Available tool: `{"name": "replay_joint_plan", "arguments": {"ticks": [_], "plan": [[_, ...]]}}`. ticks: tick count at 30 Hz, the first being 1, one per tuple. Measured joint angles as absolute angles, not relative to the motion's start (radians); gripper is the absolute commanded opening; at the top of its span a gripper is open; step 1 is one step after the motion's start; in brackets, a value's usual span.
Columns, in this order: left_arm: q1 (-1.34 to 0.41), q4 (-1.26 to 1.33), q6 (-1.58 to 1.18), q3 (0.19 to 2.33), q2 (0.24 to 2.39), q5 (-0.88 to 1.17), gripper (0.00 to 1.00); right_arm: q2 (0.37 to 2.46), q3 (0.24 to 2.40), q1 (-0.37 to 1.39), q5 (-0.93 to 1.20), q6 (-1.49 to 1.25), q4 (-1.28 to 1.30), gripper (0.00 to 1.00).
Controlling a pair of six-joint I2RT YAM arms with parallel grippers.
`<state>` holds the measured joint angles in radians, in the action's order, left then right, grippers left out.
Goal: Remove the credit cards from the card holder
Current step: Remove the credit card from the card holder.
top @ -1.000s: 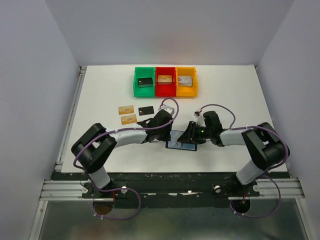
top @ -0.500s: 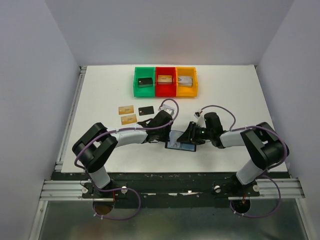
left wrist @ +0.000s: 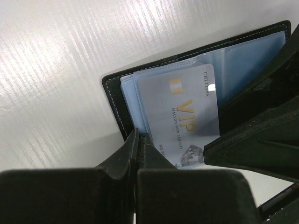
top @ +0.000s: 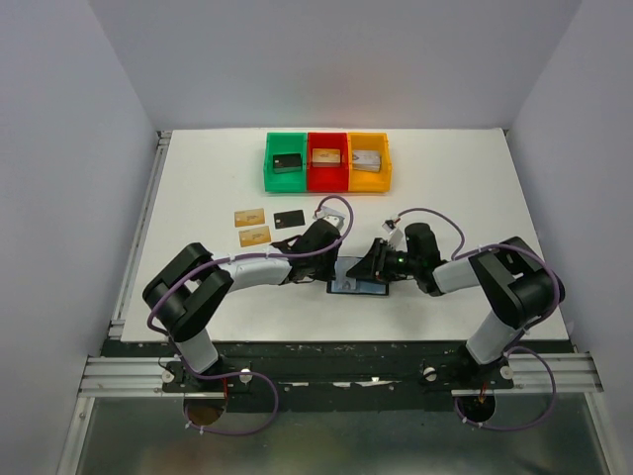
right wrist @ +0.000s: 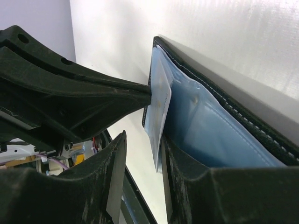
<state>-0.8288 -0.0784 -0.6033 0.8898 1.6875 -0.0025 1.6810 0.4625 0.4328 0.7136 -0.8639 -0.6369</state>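
The black card holder (top: pixel 358 288) lies open near the table's front edge, its bluish pockets (left wrist: pixel 243 60) showing. My left gripper (top: pixel 339 269) is shut on the edge of a pocket sleeve (left wrist: pixel 138 140), pinning the holder. A silver-grey card marked VIP (left wrist: pixel 187 116) sticks partway out of a pocket. My right gripper (top: pixel 372 269) is open around that card's edge (right wrist: pixel 159 130): the card rests against one finger (right wrist: pixel 187 186), with a gap to the other. Two tan-gold cards (top: pixel 249 216) (top: pixel 256 235) and a black card (top: pixel 289 219) lie loose on the table to the left.
Green (top: pixel 286 161), red (top: pixel 327 161) and orange (top: pixel 368 161) bins stand in a row at the back, each with a blocky item inside. The two grippers sit nearly tip to tip over the holder. The table's front edge (top: pixel 346 341) runs a little in front of it.
The right arm has crept a little to the left, toward the holder. The left arm, the holder and the loose cards have not moved.
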Motion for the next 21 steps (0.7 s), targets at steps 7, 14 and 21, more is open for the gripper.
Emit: {"name": "replay_joint_plan", "arguments": {"ticks": [7, 14, 21], "plan": [[-0.828, -0.041, -0.603, 0.876, 1.687, 0.016, 0.00, 1.710, 0.463, 0.433, 0.739, -0.884, -0.686, 0.42], [-0.826, -0.008, -0.603, 0.864, 1.688, 0.041, 0.00, 1.744, 0.463, 0.433, 0.760, -0.894, -0.709, 0.43], [-0.826, 0.016, -0.603, 0.854, 1.688, 0.055, 0.00, 1.769, 0.469, 0.433, 0.784, -0.902, -0.717, 0.43]]}}
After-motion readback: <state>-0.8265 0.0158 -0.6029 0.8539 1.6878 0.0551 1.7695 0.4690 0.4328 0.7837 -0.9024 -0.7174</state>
